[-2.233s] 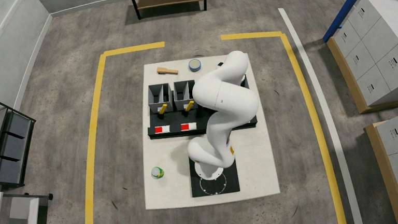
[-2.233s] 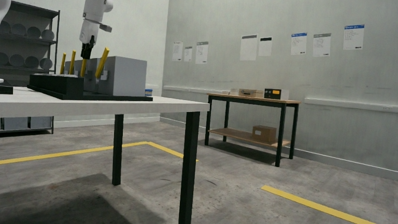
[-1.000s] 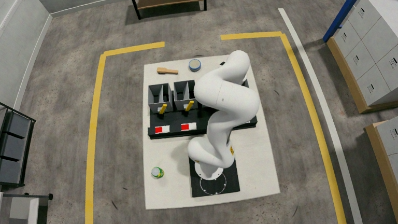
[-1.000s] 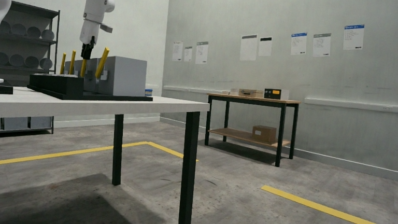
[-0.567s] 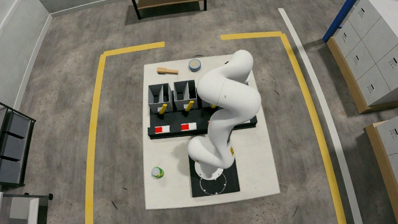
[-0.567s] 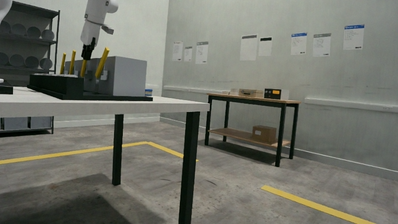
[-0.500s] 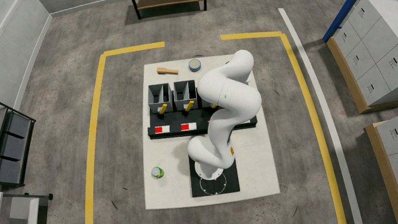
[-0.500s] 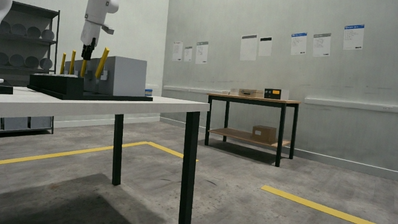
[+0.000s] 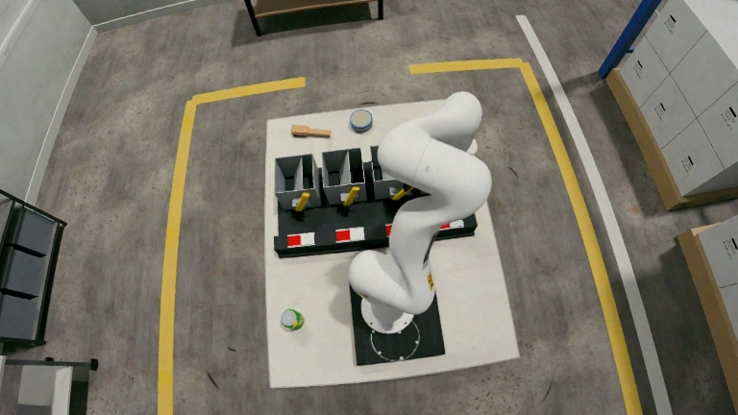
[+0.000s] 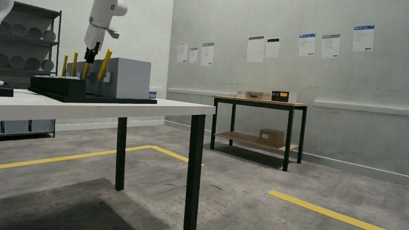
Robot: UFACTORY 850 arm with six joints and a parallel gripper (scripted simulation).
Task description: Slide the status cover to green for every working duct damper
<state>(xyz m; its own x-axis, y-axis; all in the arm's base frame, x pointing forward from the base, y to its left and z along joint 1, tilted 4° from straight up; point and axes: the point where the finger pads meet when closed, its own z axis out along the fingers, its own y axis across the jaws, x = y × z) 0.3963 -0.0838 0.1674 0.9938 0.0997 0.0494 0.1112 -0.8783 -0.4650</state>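
Four grey duct dampers stand in a row on a black base (image 9: 326, 217) (image 10: 57, 87), each with a yellow lever in front. The first damper (image 9: 296, 174) and second damper (image 9: 342, 168) show fully from above; the arm covers most of the third and all of the fourth (image 10: 126, 76). My gripper (image 10: 88, 59) is shut on the third damper's yellow lever (image 9: 403, 193) (image 10: 86, 71), near its top; the arm hides the gripper in the overhead view. The first slider (image 9: 301, 239) and second slider (image 9: 350, 234) show red beside white covers. The other two are partly hidden.
A wooden block (image 9: 309, 131) and a blue-rimmed round tin (image 9: 360, 119) (image 10: 153, 95) lie behind the dampers. A green can (image 9: 292, 319) stands at the front left of the white table (image 9: 479, 302) (image 10: 169, 107). The robot base is at the front middle.
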